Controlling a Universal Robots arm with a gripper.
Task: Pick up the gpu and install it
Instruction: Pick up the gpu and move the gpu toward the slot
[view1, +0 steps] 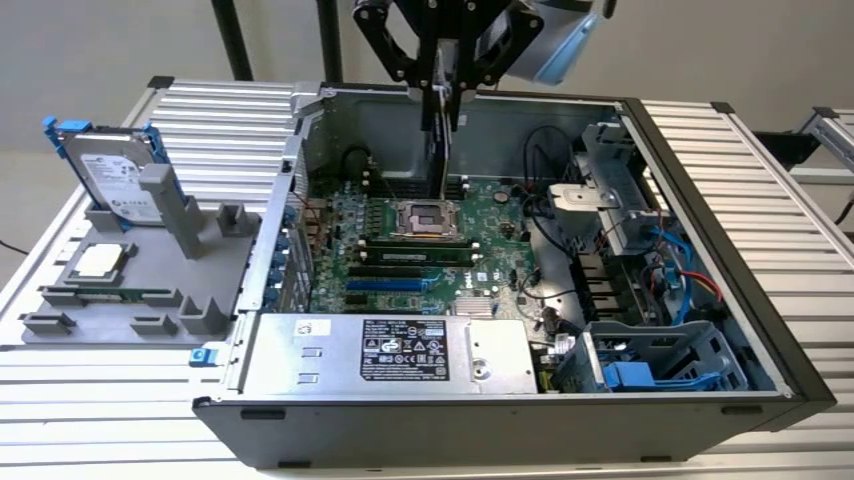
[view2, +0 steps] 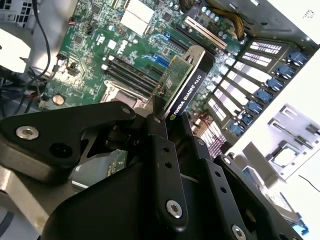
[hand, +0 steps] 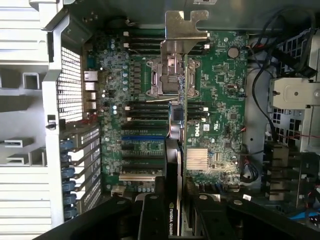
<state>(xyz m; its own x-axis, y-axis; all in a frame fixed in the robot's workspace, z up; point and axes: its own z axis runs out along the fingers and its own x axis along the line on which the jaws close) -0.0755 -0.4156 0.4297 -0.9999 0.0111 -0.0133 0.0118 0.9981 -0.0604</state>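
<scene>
The gpu (view1: 438, 150) hangs edge-down inside the open computer case (view1: 747, 300), above the green motherboard (view1: 501, 255). My gripper (view1: 445, 95) is shut on the card's upper edge. In the second wrist view the gripper (view2: 170, 117) clamps the gpu (view2: 189, 82), with the black shroud on one face and the green board on the other. In the first wrist view the gpu (hand: 185, 100) appears edge-on over the processor socket, its silver bracket (hand: 181, 30) at the far end, between the gripper (hand: 176, 197) fingers. The card is apart from the board's slots (view1: 390, 283).
A grey fixture (view1: 80, 335) at the exterior view's left carries a silver hard drive with blue rails (view1: 114, 175), a processor chip (view1: 100, 262) and a memory stick (view1: 107, 296). Inside the case sit a power supply (view1: 387, 355), cables (view1: 681, 270) and a drive cage (view1: 654, 360).
</scene>
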